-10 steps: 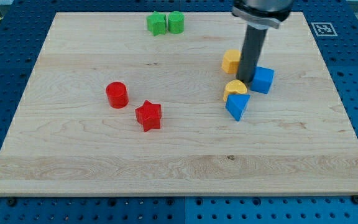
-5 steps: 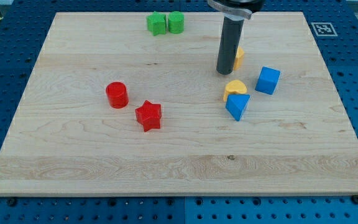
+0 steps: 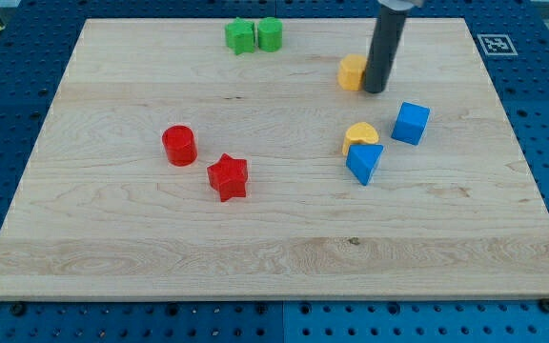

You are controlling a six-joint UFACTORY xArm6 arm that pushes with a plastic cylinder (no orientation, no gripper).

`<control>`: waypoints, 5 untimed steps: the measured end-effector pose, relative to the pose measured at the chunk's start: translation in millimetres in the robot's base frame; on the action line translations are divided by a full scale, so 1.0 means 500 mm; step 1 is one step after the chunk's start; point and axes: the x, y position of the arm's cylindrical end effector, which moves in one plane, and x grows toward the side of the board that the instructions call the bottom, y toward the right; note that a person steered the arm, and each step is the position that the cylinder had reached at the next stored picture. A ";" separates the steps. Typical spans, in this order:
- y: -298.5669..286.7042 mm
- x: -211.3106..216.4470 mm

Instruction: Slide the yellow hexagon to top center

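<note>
The yellow hexagon (image 3: 352,71) lies on the wooden board (image 3: 112,229) right of centre, near the view's top. My tip (image 3: 375,90) stands against its right side, slightly below it. The dark rod rises from there out of the view's top and hides the hexagon's right edge.
A green star (image 3: 240,36) and a green cylinder (image 3: 270,33) sit side by side at the top centre. A yellow half-round block (image 3: 360,134) touches a blue triangle (image 3: 364,162); a blue cube (image 3: 409,123) lies to their right. A red cylinder (image 3: 179,145) and a red star (image 3: 228,176) lie left of centre.
My tip moved from between the hexagon and the blue cube around to the hexagon's left, then to its right side. The hexagon has shifted a little up the view.
</note>
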 end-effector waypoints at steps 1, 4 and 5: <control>-0.052 -0.027; -0.148 -0.073; -0.204 -0.089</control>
